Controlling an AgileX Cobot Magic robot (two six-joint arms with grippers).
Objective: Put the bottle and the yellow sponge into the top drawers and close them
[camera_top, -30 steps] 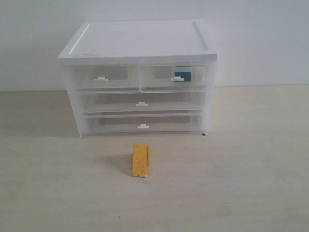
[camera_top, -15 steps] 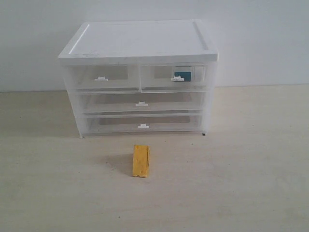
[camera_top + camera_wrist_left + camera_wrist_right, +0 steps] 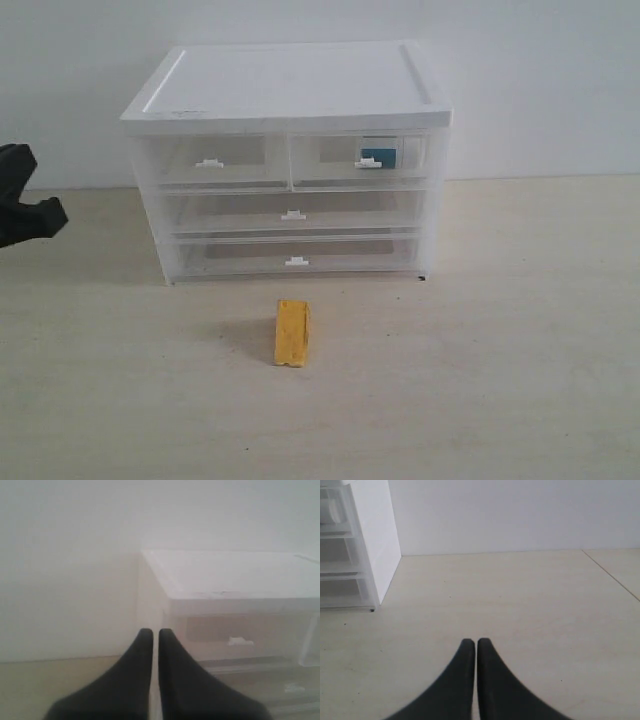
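Note:
The yellow sponge (image 3: 292,333) lies on the table in front of the cabinet. Both top drawers are pushed in: the left one (image 3: 210,162) looks empty, and the bottle (image 3: 377,155) shows as a teal patch through the front of the right one (image 3: 362,162). My left gripper (image 3: 40,215) has come into the exterior view at the left edge, level with the cabinet's middle; its fingers are shut with nothing between them (image 3: 155,632). The left drawer's white handle (image 3: 240,641) shows past it. My right gripper (image 3: 473,642) is shut and empty over bare table, right of the cabinet.
The white-topped cabinet (image 3: 290,85) stands against the back wall, with two full-width drawers (image 3: 293,215) below the top pair, both pushed in. Its side wall (image 3: 375,540) appears in the right wrist view. A table seam (image 3: 612,575) runs off to one side.
The left arm has entered the exterior view at the left edge; before, no arm showed there. The sponge, the bottle and the drawers have not moved.

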